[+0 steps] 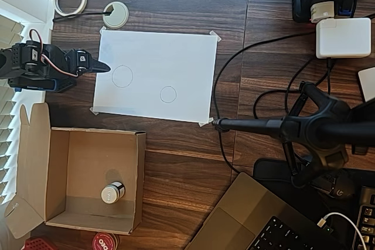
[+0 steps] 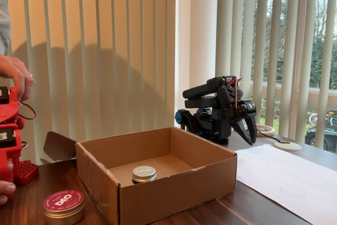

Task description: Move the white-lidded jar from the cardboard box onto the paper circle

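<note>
In the overhead view the white-lidded jar (image 1: 113, 192) stands upright inside the cardboard box (image 1: 94, 181), well apart at about 6 o'clock from the closed, empty gripper (image 1: 103, 67) folded beside the sheet.

Red round tin with white lettering (image 1: 104, 242) was cut off by the overhead view's bottom edge. Black two-finger gripper (image 2: 251, 130) hung folded; gap between its fingertips too small to judge.

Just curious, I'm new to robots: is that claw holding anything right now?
Gripper: shut, holding nothing, folded back by the sheet; the jar sits in the box.
</note>
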### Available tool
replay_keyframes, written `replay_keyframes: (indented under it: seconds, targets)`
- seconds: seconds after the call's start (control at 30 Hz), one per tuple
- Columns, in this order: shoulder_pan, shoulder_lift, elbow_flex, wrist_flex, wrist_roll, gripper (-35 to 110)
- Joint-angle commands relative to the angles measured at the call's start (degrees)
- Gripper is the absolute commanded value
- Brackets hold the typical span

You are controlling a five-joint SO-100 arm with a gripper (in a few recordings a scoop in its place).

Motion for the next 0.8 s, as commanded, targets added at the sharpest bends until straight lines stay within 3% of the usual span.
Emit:
replay_keyframes:
  seconds: [0.0, 0.77]
  targets:
    - [-0.1, 3.8, -0.9, 2.1, -0.1, 0]
    - [0.4, 3.9, -0.8, 2.1, 0.3, 0]
